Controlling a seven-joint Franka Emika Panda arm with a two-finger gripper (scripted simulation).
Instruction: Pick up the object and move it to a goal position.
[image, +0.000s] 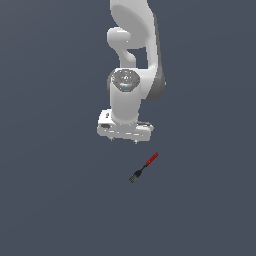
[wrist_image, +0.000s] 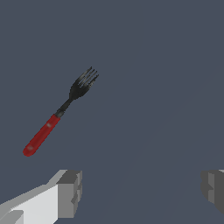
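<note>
A tiny fork (image: 145, 168) with a red handle and dark tines lies flat on the dark grey surface, below and to the exterior view's right of the arm's hand. In the wrist view the fork (wrist_image: 59, 113) lies at a slant, its tines pointing away from the fingers. My gripper (image: 123, 140) hangs above the surface, apart from the fork. In the wrist view the gripper (wrist_image: 142, 192) is open, with its two grey fingertips (wrist_image: 70, 192) set wide apart and nothing between them.
The white arm (image: 132, 60) rises from the hand to the top of the exterior view. A plain dark grey surface (image: 50, 200) lies all around.
</note>
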